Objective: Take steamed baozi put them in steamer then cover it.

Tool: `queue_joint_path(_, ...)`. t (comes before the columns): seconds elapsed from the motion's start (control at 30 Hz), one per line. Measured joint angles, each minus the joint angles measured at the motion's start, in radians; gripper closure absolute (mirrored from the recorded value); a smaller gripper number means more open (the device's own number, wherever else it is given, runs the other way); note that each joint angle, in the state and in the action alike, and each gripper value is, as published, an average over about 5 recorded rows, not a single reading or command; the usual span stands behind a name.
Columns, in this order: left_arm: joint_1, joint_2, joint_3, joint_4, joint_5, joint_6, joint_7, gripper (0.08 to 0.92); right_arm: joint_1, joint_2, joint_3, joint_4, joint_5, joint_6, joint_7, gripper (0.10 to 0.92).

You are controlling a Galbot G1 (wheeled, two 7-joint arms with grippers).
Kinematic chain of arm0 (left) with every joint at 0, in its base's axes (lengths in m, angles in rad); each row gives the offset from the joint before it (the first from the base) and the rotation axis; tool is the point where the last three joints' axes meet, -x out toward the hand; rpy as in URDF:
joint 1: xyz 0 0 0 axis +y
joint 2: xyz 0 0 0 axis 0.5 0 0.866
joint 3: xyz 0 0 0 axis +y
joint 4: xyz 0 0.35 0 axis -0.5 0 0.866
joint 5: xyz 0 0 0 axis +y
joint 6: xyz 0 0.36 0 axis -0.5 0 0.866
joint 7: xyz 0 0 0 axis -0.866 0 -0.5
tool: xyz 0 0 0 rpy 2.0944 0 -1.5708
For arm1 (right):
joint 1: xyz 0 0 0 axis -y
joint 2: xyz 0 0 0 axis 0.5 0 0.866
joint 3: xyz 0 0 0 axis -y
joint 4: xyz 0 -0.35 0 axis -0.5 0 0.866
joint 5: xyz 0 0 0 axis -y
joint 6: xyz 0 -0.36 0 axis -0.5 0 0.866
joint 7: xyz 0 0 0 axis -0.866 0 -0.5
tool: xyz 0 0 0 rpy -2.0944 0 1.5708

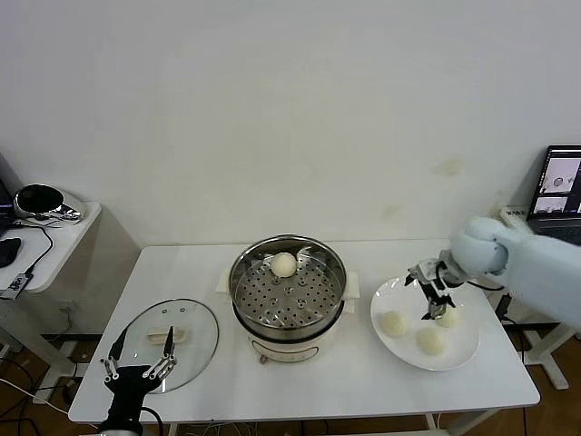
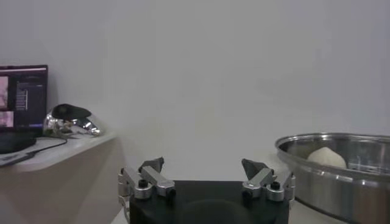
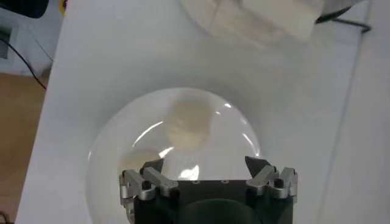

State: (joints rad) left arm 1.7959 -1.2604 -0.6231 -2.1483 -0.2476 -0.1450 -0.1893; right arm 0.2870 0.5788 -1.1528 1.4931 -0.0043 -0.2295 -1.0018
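One baozi [image 1: 284,264] in steamer [image 1: 287,292] | three baozi [image 1: 393,323] on plate [image 1: 465,348] | right end effector [image 1: 435,306] released, spread over plate | left end effector [image 1: 139,355] released, parked above glass lid [image 1: 195,336], table [image 1: 345,381]

Your right gripper [image 1: 434,295] points down, fingers spread wide, nothing between them. Your left gripper [image 1: 139,353] waits high, fingers equally wide apart.

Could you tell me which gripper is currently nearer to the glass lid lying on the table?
Left. The left gripper hovers open right over the glass lid at its near edge; the right gripper is across the table, open above the plate of buns.
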Motion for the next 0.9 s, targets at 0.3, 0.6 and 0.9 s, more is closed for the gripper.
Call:
queue_joint_path(0.3, -0.004, -0.002, -0.004, 0.011, -0.001, -0.001, 0.0, 0.177, -0.138, 0.083, 0.09, -0.094, -0.046, 0.016, 0.011, 0.203)
queue_joint_path(0.6, -0.007, -0.003, -0.004, 0.02, -0.002, -0.007, 0.0, 0.177, -0.22, 0.149, 0.138, -0.167, -0.089, 0.019, 0.018, 0.218)
queue_joint_path(0.9, -0.009, -0.005, -0.002, 0.024, -0.002, -0.009, -0.001, 0.177, -0.262, 0.165, 0.17, -0.197, -0.117, 0.018, 0.013, 0.354)
